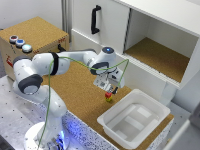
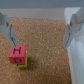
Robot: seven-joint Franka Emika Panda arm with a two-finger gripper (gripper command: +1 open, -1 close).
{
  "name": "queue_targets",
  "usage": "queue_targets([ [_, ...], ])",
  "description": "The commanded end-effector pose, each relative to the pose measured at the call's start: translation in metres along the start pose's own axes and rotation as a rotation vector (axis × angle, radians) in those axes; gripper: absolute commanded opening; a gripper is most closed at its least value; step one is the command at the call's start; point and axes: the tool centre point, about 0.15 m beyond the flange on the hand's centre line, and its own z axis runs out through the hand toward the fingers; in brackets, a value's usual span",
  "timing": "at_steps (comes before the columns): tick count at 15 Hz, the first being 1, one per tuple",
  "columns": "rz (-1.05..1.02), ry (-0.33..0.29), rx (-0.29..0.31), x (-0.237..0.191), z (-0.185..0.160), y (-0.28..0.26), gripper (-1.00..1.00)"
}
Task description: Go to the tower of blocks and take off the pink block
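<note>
Pink block (image 2: 17, 54) tops the yellow cube (image 2: 21, 65), forming the tower of blocks (image 1: 108, 96) on the cork tabletop (image 1: 75, 85), near the white tub (image 1: 134, 120). Gripper (image 2: 42, 35) hovers above, jaws apart and empty; both fingers stand well above the block.

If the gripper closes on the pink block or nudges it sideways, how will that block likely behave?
The pink block looks rigid, flat-faced and tiny, so it should probably grip squarely without rolling. It rests loose atop the yellow cube, so a sideways nudge could slide it off or topple the tower. The open gripper has both fingers above it.
</note>
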Motion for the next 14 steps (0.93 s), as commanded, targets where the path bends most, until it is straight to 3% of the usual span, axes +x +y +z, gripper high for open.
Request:
queue_targets([
  [1,-0.006,-0.040,0.034,0.018,0.030,0.015,-1.00],
  [5,-0.024,-0.039,0.066,0.018,0.039,0.013,-1.00],
  [7,-0.046,-0.024,0.036,0.017,0.044,0.009,-1.00],
  [10,-0.035,-0.021,0.041,0.016,0.066,0.009,-1.00],
  [14,-0.048,0.003,0.076,0.019,0.086,0.005,-1.00],
])
